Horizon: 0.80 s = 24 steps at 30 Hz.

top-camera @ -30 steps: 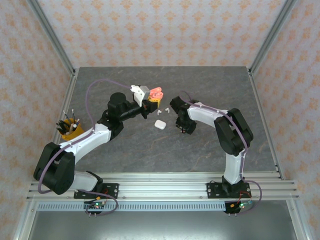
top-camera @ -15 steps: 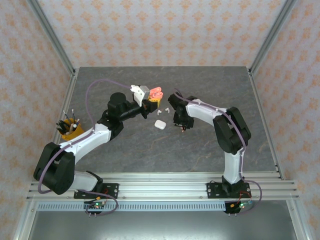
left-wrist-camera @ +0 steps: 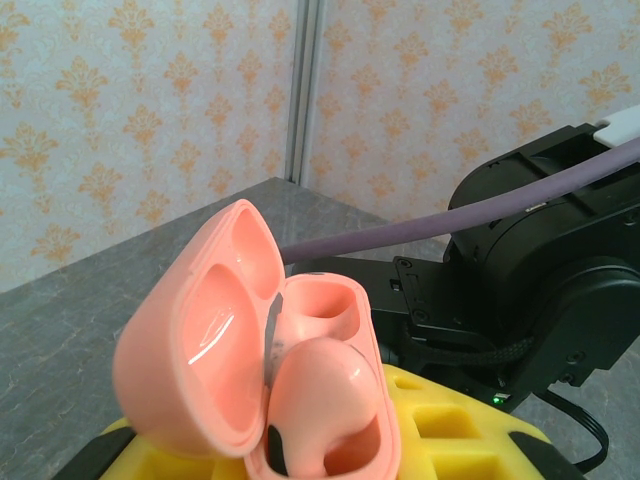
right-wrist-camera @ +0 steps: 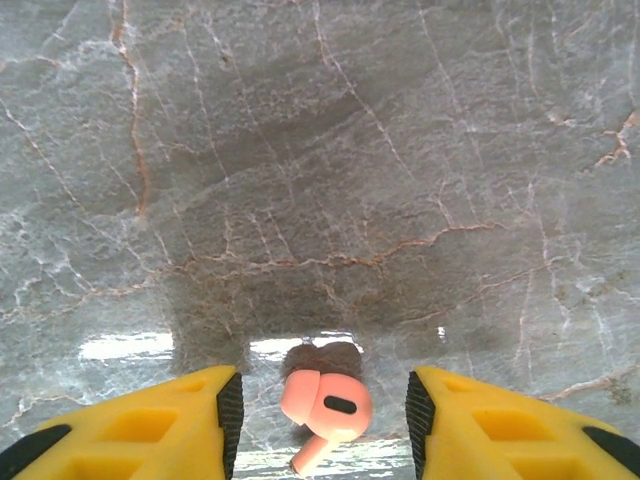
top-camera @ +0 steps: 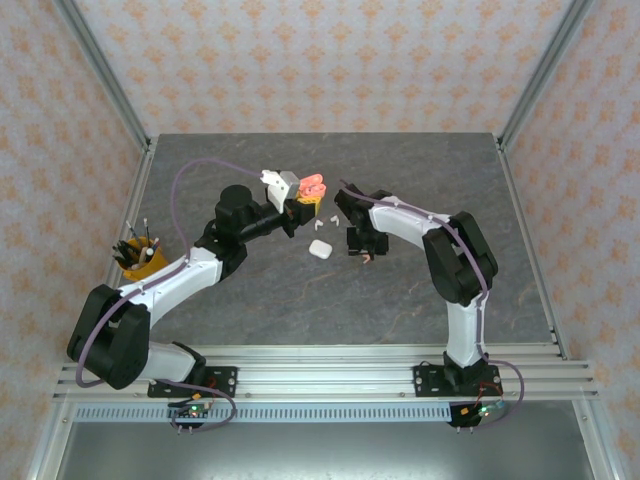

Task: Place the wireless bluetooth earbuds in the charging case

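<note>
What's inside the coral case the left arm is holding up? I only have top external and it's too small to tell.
Observer: The left wrist view shows the coral charging case open, with one coral earbud seated in the near slot.
Operator: Other slot?
Observer: The far slot is empty.
Operator: Where's its mate?
Observer: In the right wrist view the second coral earbud lies on the table between the open fingers of the right gripper, touching neither.
</note>
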Tool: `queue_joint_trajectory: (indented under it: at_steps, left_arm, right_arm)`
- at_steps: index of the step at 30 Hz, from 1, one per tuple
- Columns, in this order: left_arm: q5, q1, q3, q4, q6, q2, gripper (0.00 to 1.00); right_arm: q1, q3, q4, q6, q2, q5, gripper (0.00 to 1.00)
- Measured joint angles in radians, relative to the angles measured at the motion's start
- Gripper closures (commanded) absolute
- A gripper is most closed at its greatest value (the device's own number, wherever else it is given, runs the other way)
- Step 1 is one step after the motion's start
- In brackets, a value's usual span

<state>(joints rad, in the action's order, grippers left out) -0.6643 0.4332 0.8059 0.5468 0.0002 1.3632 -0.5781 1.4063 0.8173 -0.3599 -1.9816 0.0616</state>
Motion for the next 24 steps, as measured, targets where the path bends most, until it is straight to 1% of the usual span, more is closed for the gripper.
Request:
queue_joint_trajectory:
  at_steps: [3, 13, 24]
  left_arm:
    - [0.000, 0.000, -0.003, 0.000, 0.000, 0.000, 1.00]
    - [0.007, 0.000, -0.009, 0.000, 0.000, 0.000, 1.00]
    - [0.018, 0.000, -0.011, 0.000, 0.000, 0.000, 1.00]
  right_arm:
    - [0.000, 0.010, 0.016, -0.015, 0.000, -0.008, 0.52]
    - [0.000, 0.017, 0.021, -0.183, 0.000, -0.010, 0.53]
    - [0.000, 0.018, 0.021, -0.225, -0.029, -0.010, 0.57]
